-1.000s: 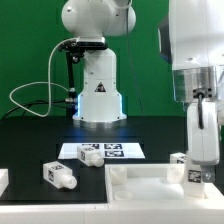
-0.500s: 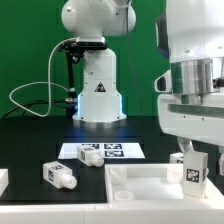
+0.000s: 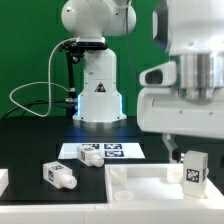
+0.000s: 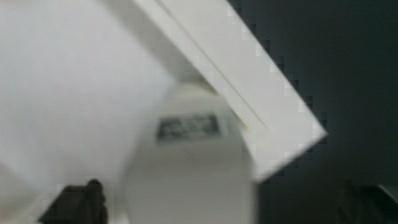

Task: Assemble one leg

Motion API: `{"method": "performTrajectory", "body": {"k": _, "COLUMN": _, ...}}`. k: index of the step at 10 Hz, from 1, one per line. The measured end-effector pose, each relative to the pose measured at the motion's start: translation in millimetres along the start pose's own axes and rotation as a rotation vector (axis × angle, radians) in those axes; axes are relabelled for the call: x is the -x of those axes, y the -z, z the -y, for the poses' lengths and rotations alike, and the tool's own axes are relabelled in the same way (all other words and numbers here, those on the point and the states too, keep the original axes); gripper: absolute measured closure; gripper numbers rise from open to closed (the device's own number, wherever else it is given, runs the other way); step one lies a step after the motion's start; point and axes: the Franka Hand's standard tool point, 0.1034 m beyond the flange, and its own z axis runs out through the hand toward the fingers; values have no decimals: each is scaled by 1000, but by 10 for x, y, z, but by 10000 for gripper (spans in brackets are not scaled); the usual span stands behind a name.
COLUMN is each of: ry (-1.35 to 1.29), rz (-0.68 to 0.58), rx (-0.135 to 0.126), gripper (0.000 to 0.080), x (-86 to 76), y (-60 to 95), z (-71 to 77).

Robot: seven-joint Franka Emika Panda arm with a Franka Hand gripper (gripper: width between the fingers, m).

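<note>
In the exterior view you see the arm filling the exterior view's right side, its body large and close to the camera. Below it one leg stands upright over the corner of the white panel, with its tag mark facing the camera. In the wrist view you see this leg between the two dark fingertips, lying over the edge of the panel, but the picture is blurred. The gripper stands wide open and does not have hold of the leg. Another leg lies on its side on the black table, at the exterior view's left of the panel. One more leg rests on the marker board.
</note>
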Motion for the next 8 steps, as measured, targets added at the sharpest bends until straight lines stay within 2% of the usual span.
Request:
{"method": "performTrajectory", "body": {"k": 1, "ry": -9, "rz": 2, "rx": 3, "gripper": 178, "x": 6, "y": -13, "z": -16}}
{"method": "performTrajectory", "body": {"k": 2, "ry": -35, "rz": 1, "rx": 2, "gripper": 359, "x": 0, "y": -9, "z": -15}}
{"method": "performTrajectory", "body": {"k": 3, "ry": -119, "rz": -2, "rx": 5, "gripper": 502, "x": -23, "y": -6, "z": -39}}
{"method": "performTrajectory", "body": {"k": 5, "ry": -264, "rz": -2, "rx": 11, "gripper": 502, "x": -44, "y": -8, "z": -73}}
{"method": "performTrajectory", "body": {"k": 8, "ry": -717, "rz": 3, "rx": 14, "gripper": 502, "x": -70, "y": -10, "z": -132}}
